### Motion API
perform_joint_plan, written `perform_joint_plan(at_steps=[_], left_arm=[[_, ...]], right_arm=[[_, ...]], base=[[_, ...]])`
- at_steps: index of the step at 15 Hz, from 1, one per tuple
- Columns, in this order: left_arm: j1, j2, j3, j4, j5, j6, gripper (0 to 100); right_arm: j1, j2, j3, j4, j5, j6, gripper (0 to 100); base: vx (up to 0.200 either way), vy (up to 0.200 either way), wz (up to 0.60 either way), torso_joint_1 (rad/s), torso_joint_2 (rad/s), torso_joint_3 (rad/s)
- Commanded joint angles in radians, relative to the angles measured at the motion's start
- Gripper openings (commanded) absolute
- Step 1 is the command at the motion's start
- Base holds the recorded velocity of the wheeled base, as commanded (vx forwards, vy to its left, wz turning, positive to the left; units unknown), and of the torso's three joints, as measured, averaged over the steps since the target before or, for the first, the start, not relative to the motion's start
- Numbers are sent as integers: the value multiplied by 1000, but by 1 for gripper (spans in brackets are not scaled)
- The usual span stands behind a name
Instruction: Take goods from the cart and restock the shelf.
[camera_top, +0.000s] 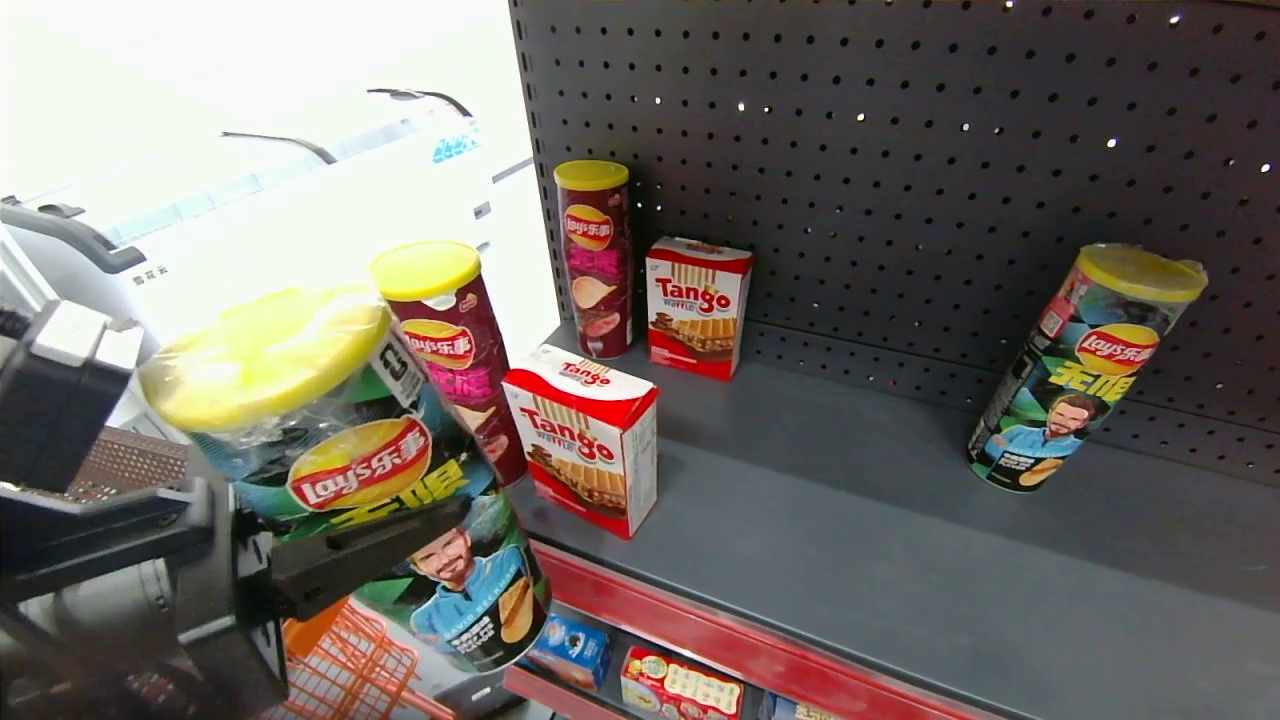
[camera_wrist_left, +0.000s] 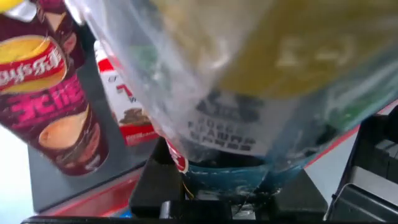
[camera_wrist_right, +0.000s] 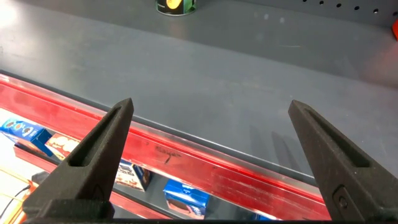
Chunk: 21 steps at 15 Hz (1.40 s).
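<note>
The head camera looks down on the shelf (camera_top: 850, 520), the left hand (camera_top: 380, 540) close beneath it. The left wrist camera sits against the held can (camera_wrist_left: 249, 93), facing past it to the maroon can (camera_wrist_left: 56, 99) and wafer box (camera_wrist_left: 127, 106) just beyond the hand, both also in the head view. The right wrist camera looks out between the spread fingers of the right hand (camera_wrist_right: 211, 109), near the red rail (camera_wrist_right: 186, 149). The far can (camera_top: 1085, 370) ahead is shared too.

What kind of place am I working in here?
Likely a shop aisle, real or mock: a grey shelf with pegboard back, chip canisters and wafer boxes faced outward, an orange cart at lower left.
</note>
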Motion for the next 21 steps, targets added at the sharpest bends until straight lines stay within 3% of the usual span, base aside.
perform_joint_plan(at_steps=[1, 3, 4, 7, 11, 15, 21], left_arm=[[-36, 110, -26, -54, -16, -1, 0], [-55, 137, -33, -74, -20, -1, 0], [-110, 177, -68, -77, -28, -1, 0], [-133, 218, -105, -77, -55, 0, 0], [-225, 231, -127, -77, -82, -4, 0], [-228, 241, -136, -77, -89, -3, 0], [-236, 243, -141, -77, -91, -3, 0]], right_arm=[[1, 0, 0, 0, 0, -1, 100], [1, 0, 0, 0, 0, -1, 100], [1, 0, 0, 0, 0, -1, 100], [1, 0, 0, 0, 0, -1, 100], [1, 0, 0, 0, 0, -1, 100], [1, 0, 0, 0, 0, -1, 100], [1, 0, 0, 0, 0, -1, 100]], base=[[0, 0, 0, 0, 0, 0], [0, 0, 0, 0, 0, 0], [0, 0, 0, 0, 0, 0], [0, 0, 0, 0, 0, 0], [0, 0, 0, 0, 0, 0], [0, 0, 0, 0, 0, 0], [0, 0, -600, 3, 4, 1]])
